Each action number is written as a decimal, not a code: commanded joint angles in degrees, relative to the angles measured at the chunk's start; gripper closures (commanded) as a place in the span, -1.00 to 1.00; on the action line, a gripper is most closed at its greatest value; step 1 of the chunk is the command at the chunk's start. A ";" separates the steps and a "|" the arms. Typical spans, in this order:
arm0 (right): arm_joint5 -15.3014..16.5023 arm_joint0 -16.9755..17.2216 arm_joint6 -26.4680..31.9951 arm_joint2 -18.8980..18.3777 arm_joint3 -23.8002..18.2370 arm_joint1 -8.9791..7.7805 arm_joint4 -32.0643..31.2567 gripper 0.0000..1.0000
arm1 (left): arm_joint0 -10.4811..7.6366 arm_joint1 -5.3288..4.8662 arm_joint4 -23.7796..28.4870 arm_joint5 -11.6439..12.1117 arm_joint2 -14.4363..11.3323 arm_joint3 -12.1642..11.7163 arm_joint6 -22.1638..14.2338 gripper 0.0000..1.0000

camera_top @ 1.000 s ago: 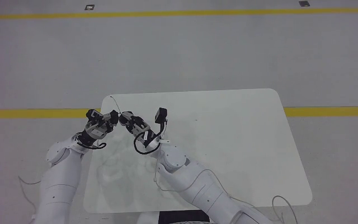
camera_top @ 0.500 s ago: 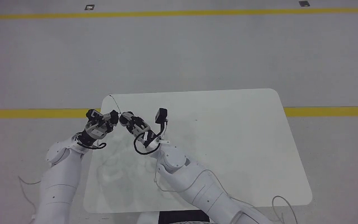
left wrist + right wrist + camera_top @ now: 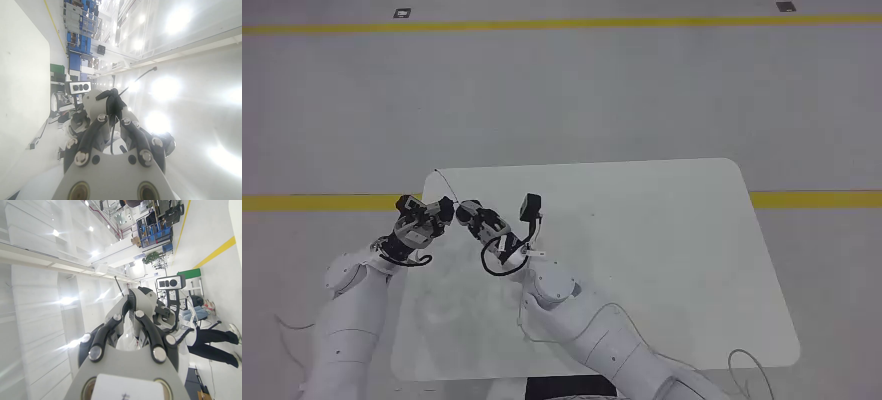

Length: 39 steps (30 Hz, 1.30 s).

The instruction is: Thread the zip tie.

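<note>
In the top view we found the left gripper [image 3: 445, 211] and the right gripper [image 3: 463, 209] tip to tip in the left half of the frame, over the upper left corner of the white, round-cornered table [image 3: 672, 190]. Between them they held the thin black plastic zip tie [image 3: 445, 186], its free tail slanting up toward that corner. In the left wrist view the left gripper's fingers were pinched shut on the strap, which ran down between them and rose as a fine tail toward the upper right of the frame. In the right wrist view the right gripper's fingers were likewise closed, with the tail poking out just past their tips. We judged the threading to be under way. The zip tie was in hand on both sides, but we could not tell whether the tail had entered the head, and by our reckoning the pull-through was not yet done.
</note>
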<state>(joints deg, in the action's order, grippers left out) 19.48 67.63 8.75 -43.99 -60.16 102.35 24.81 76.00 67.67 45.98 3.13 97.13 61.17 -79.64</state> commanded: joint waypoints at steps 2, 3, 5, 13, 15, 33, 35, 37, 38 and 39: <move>0.00 0.13 0.10 -0.08 -0.34 -0.05 -0.34 0.64 | 0.00 0.00 0.00 0.00 0.00 0.00 0.00 1.00; 0.00 0.18 0.10 -0.12 -0.45 -0.07 -0.52 0.62 | 0.00 0.00 0.00 0.00 0.00 0.00 0.00 1.00; 0.00 0.24 0.13 -0.17 -0.58 -0.08 -0.69 0.66 | 0.00 0.00 0.00 0.00 0.00 0.00 0.00 1.00; 0.00 0.36 0.14 -0.16 -0.99 -0.13 -1.58 0.78 | 0.00 0.00 0.00 0.00 0.00 0.00 0.00 1.00; 0.00 0.40 0.07 -0.07 -1.15 -0.14 -1.83 0.84 | 0.00 0.00 0.00 0.00 0.00 0.00 0.00 1.00; 0.00 0.31 -0.35 0.30 -1.19 -0.17 -2.97 1.00 | 0.00 0.00 0.00 0.00 0.00 0.00 0.00 1.00; 0.00 0.27 -0.56 0.37 -1.07 -0.17 -3.31 1.00 | 0.00 0.00 0.00 0.00 0.00 0.00 0.00 1.00; 0.00 0.24 -1.01 0.40 -0.80 -0.17 -3.51 1.00 | 0.00 0.00 0.00 0.00 0.00 0.00 0.00 1.00; 0.00 0.22 -1.17 0.40 -0.68 -0.16 -3.45 1.00 | 0.00 0.00 0.00 0.00 0.00 0.00 0.00 1.00; 0.00 0.20 -1.37 0.39 -0.51 -0.15 -3.37 1.00 | 0.00 0.00 0.00 0.00 0.00 0.00 0.00 1.00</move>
<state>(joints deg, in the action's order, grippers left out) 19.48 67.85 7.52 -43.59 -60.80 102.19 21.34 76.00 67.67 45.98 3.13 97.13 61.17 -79.64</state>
